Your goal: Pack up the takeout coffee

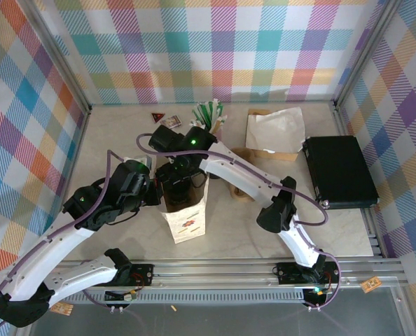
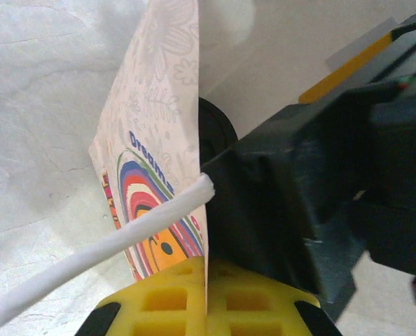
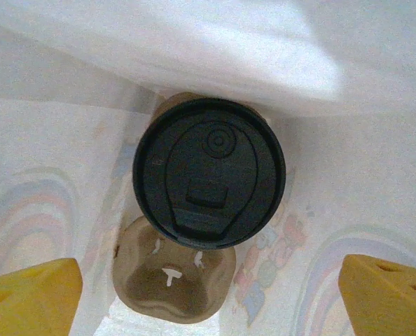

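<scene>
Plaid-patterned walls are closing in a pale tabletop, and at its middle a printed paper bag is standing upright with its mouth open. The takeout coffee is sitting upright at the bottom of that bag, its black lid facing straight up. It seems to be resting in one well of a cardboard carrier, whose empty well is showing just beside it.

The right end effector is hanging inside the bag's mouth, directly above the cup. Its yellow fingers are spread wide to either side, touching neither the lid nor the carrier. The left end effector is pinching the bag's upper edge flat between its pads, just beside the white rope handle, and so is holding that wall out of the way.

The coming move is turning on this line-up: the cup's long axis is running vertically, in line with the right wrist's own line of sight, and the cup is lying below the fingertips, clear of them. The right arm is by far the nearer one; the left is occupied with the bag's rim. With the cup looking seated and let go, I am judging that the right arm is needing a straight vertical lift out. Any sideways drift is risking a snag on the bag walls close around it.
</scene>
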{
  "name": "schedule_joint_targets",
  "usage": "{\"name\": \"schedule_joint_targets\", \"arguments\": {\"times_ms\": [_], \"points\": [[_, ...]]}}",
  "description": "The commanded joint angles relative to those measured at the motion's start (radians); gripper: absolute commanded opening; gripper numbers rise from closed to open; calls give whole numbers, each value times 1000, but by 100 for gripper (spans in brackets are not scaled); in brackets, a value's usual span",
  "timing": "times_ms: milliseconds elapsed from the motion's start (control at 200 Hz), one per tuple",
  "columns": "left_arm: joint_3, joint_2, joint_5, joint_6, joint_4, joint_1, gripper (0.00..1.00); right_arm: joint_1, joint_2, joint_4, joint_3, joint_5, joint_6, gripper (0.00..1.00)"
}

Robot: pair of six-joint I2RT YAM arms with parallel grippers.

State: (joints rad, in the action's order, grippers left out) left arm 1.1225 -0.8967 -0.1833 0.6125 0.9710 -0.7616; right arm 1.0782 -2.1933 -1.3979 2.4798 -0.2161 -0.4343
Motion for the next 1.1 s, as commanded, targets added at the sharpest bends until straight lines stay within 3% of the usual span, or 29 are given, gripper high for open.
{"name": "schedule_joint_targets", "arguments": {"times_ms": [0, 455, 745, 1095], "points": [[-5, -19, -2, 1, 2, -10, 0, 31, 83, 35, 57, 96, -20, 91], [-3, -13, -41, 25, 28, -11, 0, 31, 139, 82, 106, 67, 8, 83], [17, -3, -63, 38, 36, -11, 46, 31, 161, 89, 161, -38, 24, 80], [170, -46, -92, 3, 46, -11, 67, -6, 222, 77, 162, -202, -9, 78]]}}
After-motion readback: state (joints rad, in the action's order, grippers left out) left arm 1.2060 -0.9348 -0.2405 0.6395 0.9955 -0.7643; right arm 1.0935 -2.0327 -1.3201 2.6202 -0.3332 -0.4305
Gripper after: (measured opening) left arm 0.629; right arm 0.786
